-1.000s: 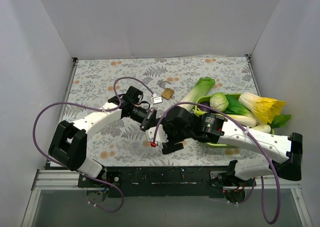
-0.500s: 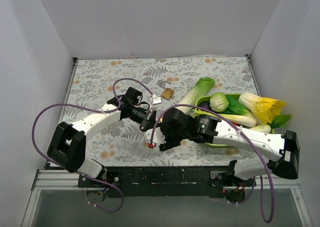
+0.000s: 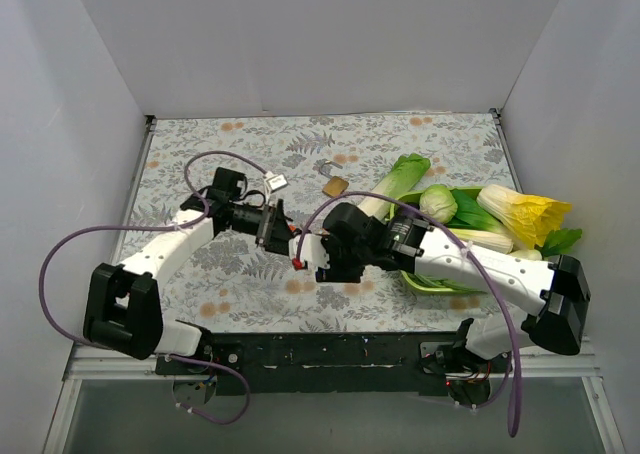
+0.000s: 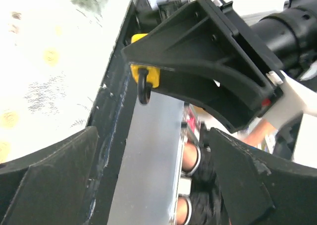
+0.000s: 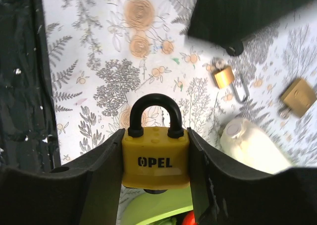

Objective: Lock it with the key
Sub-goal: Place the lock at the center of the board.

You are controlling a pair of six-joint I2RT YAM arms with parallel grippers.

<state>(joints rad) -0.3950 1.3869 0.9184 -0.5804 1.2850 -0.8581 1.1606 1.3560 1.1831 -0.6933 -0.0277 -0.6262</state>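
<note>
Right wrist view: right fingers point(image 5: 99, 185) clamp the yellow padlock point(image 5: 155, 158) above the surface point(image 5: 89, 86), shackle seated. Left fingers point(image 4: 49, 160) stand apart, empty, facing it. A red tab point(image 3: 298, 264) beside it is part of the right gripper; key turned or not, I cannot tell.

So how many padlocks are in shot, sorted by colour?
yellow padlock: 1
brass: 2 (small brass padlock, other brass padlock)
Total: 3
</note>
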